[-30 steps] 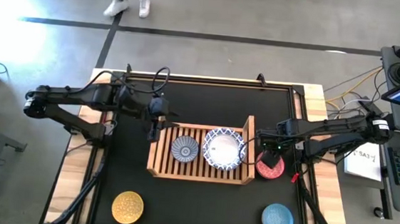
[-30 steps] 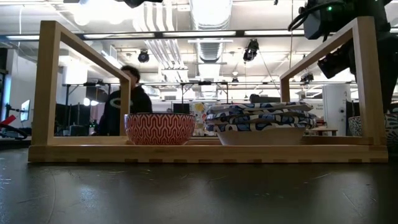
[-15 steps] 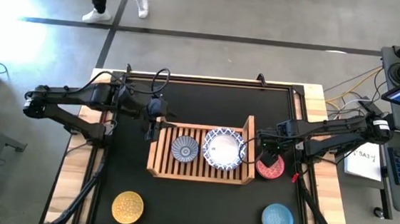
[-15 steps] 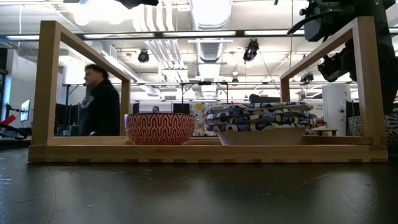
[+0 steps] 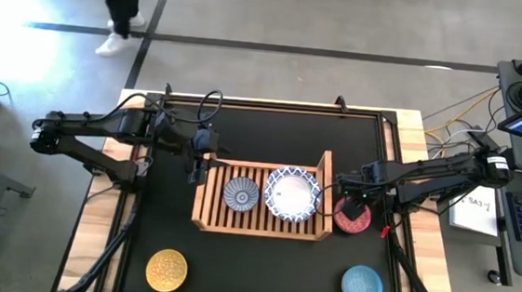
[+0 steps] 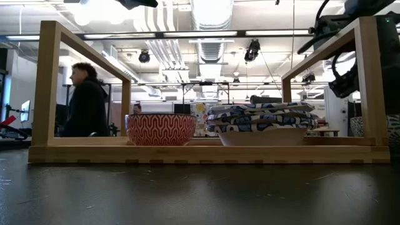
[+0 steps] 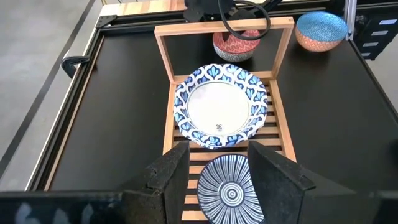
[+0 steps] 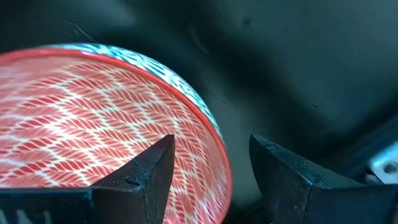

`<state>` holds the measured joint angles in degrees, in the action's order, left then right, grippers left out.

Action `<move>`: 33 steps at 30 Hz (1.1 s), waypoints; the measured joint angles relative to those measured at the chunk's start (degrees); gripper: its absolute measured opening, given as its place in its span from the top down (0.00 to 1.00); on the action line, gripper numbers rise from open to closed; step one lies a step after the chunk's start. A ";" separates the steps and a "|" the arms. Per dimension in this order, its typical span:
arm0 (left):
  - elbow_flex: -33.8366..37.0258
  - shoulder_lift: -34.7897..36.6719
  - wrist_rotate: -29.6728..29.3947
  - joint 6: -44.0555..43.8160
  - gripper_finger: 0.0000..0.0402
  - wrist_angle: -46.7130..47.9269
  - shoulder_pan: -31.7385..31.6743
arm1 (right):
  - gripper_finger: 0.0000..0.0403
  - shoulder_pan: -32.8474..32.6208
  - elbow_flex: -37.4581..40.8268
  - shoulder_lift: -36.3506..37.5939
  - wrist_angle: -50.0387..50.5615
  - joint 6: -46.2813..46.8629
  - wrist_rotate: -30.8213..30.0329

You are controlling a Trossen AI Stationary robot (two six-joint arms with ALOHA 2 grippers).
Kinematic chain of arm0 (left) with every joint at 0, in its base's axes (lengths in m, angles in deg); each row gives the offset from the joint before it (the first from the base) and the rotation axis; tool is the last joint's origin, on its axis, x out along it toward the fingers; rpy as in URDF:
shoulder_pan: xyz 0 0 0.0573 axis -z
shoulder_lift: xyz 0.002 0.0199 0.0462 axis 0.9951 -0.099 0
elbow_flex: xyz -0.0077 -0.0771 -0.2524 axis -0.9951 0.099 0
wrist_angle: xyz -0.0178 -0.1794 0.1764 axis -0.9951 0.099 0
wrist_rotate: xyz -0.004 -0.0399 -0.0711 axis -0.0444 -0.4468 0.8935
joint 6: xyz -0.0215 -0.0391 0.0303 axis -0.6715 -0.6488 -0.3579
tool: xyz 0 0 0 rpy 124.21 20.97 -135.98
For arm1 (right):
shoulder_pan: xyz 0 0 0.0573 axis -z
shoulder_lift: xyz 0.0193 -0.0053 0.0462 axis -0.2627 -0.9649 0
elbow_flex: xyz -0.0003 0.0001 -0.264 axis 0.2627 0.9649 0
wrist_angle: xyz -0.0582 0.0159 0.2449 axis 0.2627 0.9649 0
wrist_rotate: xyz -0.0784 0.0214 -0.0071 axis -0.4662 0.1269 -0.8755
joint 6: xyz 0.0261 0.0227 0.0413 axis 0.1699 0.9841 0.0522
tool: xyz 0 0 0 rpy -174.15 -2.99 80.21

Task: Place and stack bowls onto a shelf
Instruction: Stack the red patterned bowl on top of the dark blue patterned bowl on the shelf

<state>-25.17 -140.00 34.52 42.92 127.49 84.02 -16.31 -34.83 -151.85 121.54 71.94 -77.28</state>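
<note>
Bowls: high view shows a grey-blue bowl [image 5: 240, 194] and the white stack [image 5: 293, 193] on the shelf [image 5: 207, 218], a red bowl [image 5: 352, 218] just right of it, and yellow [image 5: 166, 269] and light blue [image 5: 362, 285] bowls near the front edge. Left wrist view: left gripper [image 7: 217, 169] open above the grey-blue bowl. Right wrist view: right gripper [image 8: 211, 160] jaws wide, straddling the red bowl's rim.

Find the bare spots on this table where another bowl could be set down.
Bare mat lies between the yellow bowl and light blue bowl, and behind the shelf. Crowded: the shelf's right end, where the right pincer hangs over the red bowl.
</note>
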 joint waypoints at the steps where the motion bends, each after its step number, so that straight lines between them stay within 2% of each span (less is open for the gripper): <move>1: 0.00 0.00 0.02 0.00 0.64 0.00 0.00 | 0.52 0.00 0.21 0.00 -0.68 -0.01 0.10; 7: 0.00 0.00 0.00 0.00 0.64 0.02 0.00 | 0.64 0.00 0.74 -0.02 -2.38 0.04 0.16; 15: 0.01 -0.04 0.02 -1.67 0.64 2.63 0.00 | 0.95 -0.01 0.74 -0.01 -2.16 0.29 0.75; 22: 0.00 -0.04 0.00 -1.76 0.64 2.95 -0.01 | 0.97 -0.04 -0.67 0.18 -0.54 1.86 0.68; 33: 0.01 -0.07 -2.86 -1.77 0.64 3.27 -0.07 | 0.98 -0.02 -13.03 0.28 19.55 12.06 -16.24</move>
<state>-25.16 -140.07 31.67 41.15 130.75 83.96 -16.33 -47.86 -151.57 141.09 84.00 -93.52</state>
